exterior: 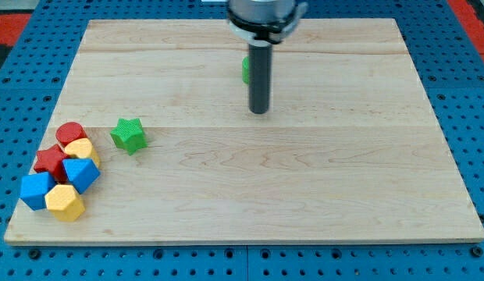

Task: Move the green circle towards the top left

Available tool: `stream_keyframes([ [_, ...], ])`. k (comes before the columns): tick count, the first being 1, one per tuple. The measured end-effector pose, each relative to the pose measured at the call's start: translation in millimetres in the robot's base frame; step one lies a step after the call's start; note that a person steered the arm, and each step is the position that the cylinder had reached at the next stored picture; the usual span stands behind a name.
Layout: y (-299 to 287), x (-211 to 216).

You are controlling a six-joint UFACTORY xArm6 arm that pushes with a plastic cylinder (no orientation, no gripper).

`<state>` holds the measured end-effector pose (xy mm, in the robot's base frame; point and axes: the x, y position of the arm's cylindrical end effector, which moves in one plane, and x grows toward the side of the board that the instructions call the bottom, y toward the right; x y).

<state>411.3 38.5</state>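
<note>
The green circle is at the view's top middle of the wooden board, mostly hidden behind my rod; only its left edge shows. My tip rests on the board just below and slightly right of the green circle. A green star lies apart at the view's left.
A cluster sits at the view's bottom left: a red circle, a yellow block, a red star, a blue block, a blue block and a yellow hexagon. A blue pegboard surrounds the board.
</note>
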Motion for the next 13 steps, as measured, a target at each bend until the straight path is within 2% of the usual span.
stream_keyframes([
  [1,33,3],
  [3,56,-4],
  [4,70,-22],
  [5,60,-40],
  [8,-40,-82],
  [10,-54,-129],
  [12,-108,-165],
  [13,-146,-171],
])
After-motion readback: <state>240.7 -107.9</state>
